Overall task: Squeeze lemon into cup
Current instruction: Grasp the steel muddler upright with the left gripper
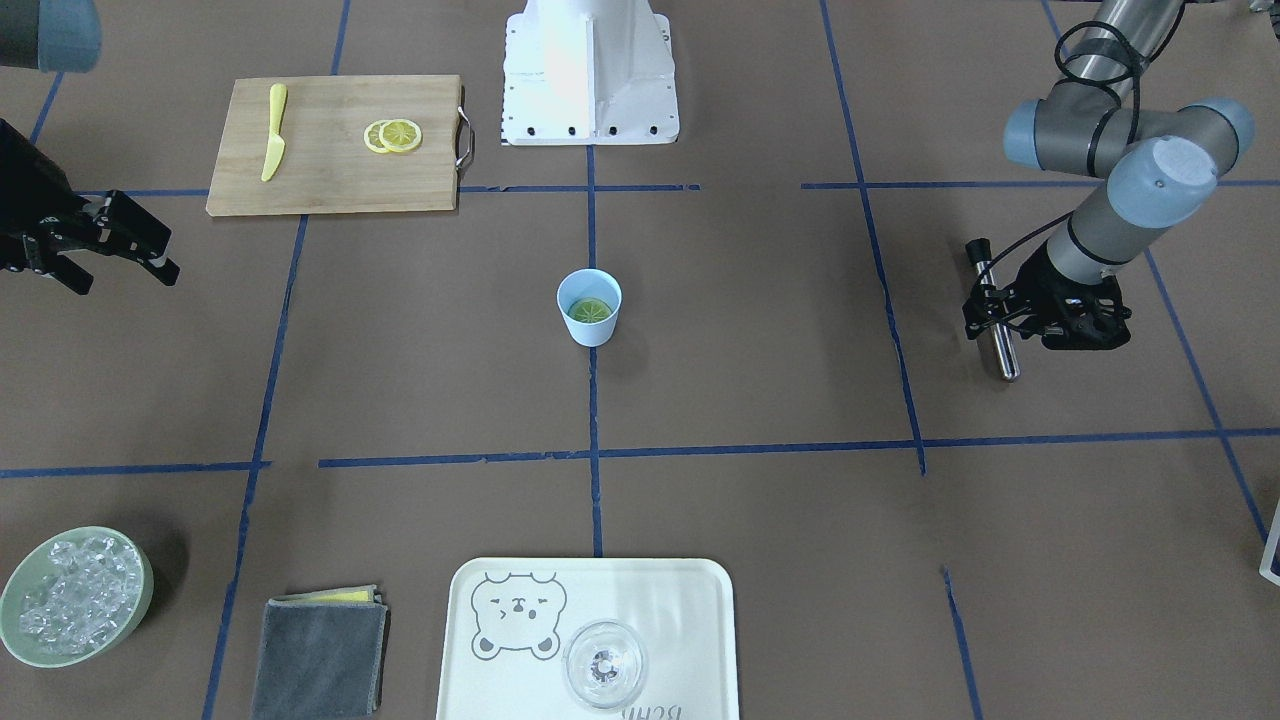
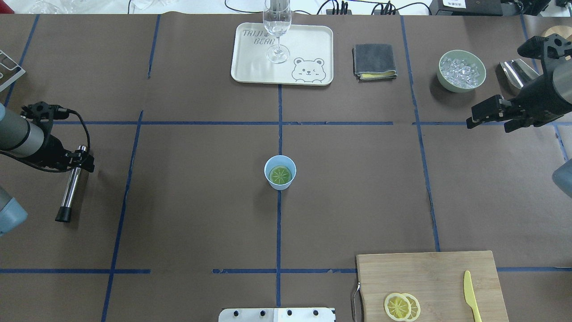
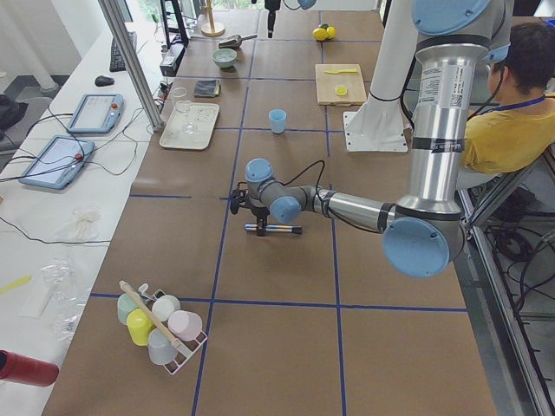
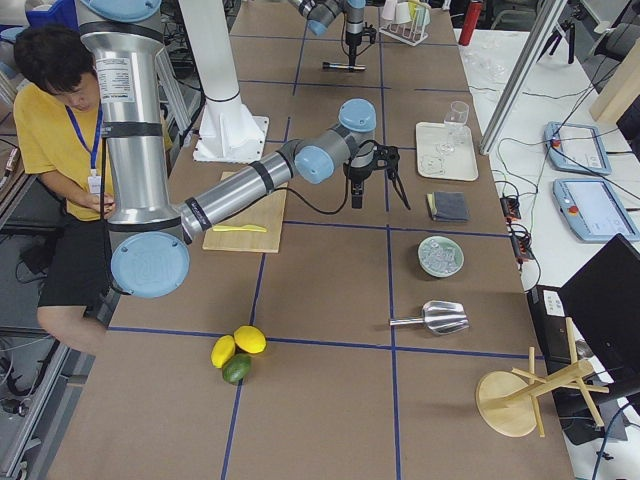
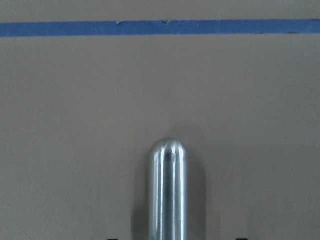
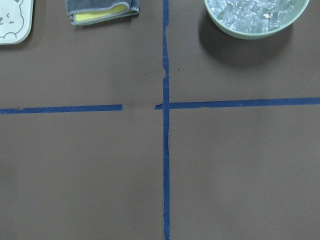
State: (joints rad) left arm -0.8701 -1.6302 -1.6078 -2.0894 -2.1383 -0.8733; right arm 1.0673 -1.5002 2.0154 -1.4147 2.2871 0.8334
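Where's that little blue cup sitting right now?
Seen from overhead, the cup stands at the middle of the table on the blue tape line, a lime slice lying inside it, the bear tray beyond it.

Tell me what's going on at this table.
A lime slice lies inside the blue cup at the table's middle. The left gripper is closing around a metal rod off to one side, jaws not yet gripping it. The right gripper hangs empty, jaws open. Two lemon slices sit on the cutting board beside a yellow knife.

The rod (image 5: 167,192) is polished metal, the table cover (image 2: 187,214) matt paper, the board (image 2: 438,277) wood, the cup (image 1: 590,333) plastic.
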